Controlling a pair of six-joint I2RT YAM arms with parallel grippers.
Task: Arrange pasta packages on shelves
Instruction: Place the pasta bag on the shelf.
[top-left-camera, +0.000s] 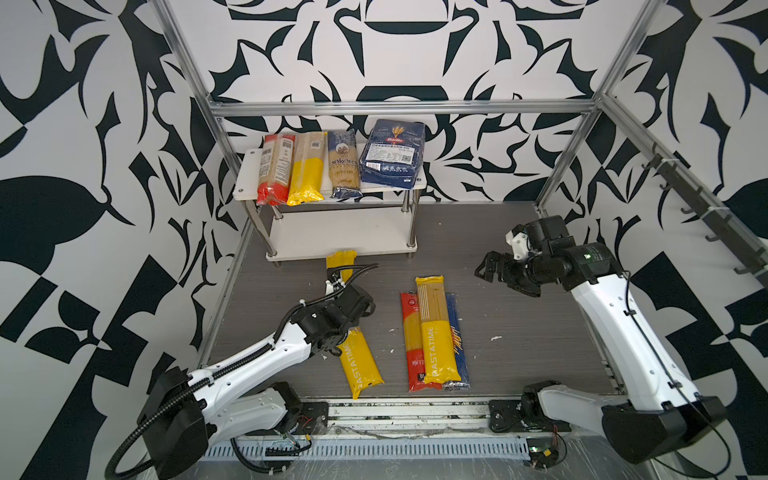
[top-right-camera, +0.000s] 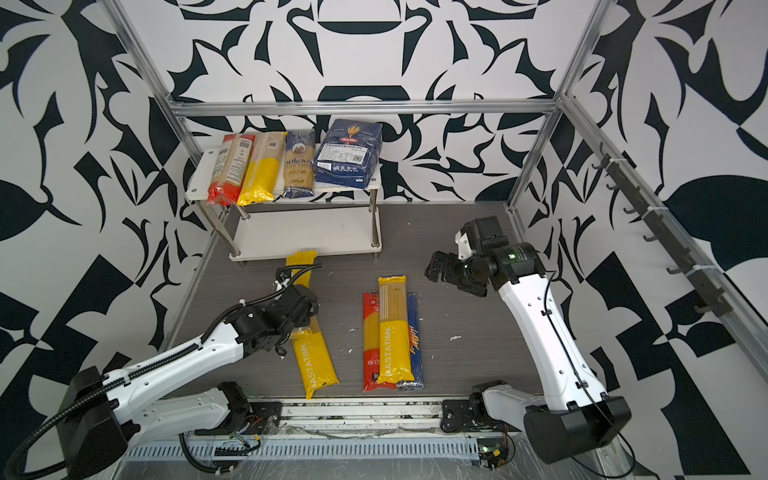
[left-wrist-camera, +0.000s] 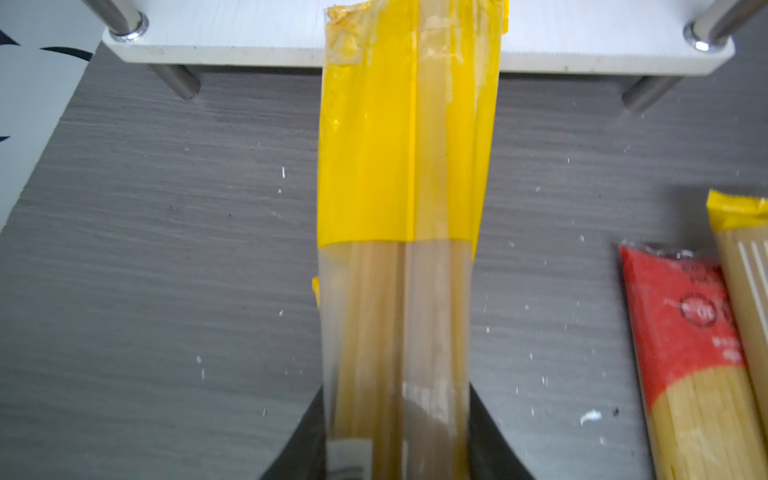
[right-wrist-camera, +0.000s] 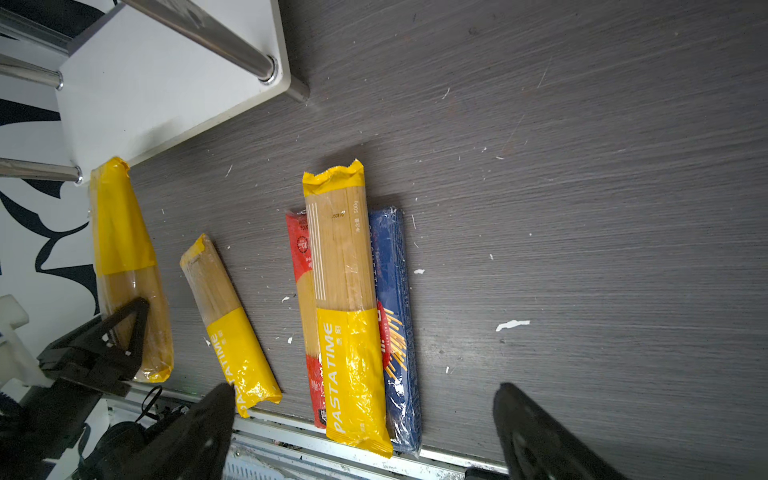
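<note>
On the grey surface (top-left-camera: 519, 332), before the two-tier shelves (top-left-camera: 249, 174), a yellow spaghetti pack (left-wrist-camera: 399, 166) is pinched between the left gripper's (left-wrist-camera: 397, 390) jaws, its far end reaching the lower board's (left-wrist-camera: 249, 37) front edge, while the right gripper's (right-wrist-camera: 363, 392) jaws are held spread wide above the surface.

Both arms have glossy white plastic link shells, L arm (top-left-camera: 249, 365) and R arm (top-left-camera: 623, 332), w/ small dark screw holes along each. Joints are matte blk housings, plus a big rounded blk joint cap (top-left-camera: 174, 419) per arm. L carries corrugated blk conduit (top-left-camera: 357, 269) w/ white zip ties. R has only a thin blk cable (top-left-camera: 650, 349) in blk clips. R forearm: blk cylindrical motor (top-left-camera: 594, 259) w/ green dot, white wrist bracket (top-left-camera: 516, 241). Red/yellow wires (top-left-camera: 548, 446) at R base. L gripper (left-wrist-camera: 395, 390) & R gripper (right-wrist-camera: 365, 388): blk wedge fingers (right-wrist-camera: 536, 432); L's have a triangular cut-out.
</note>
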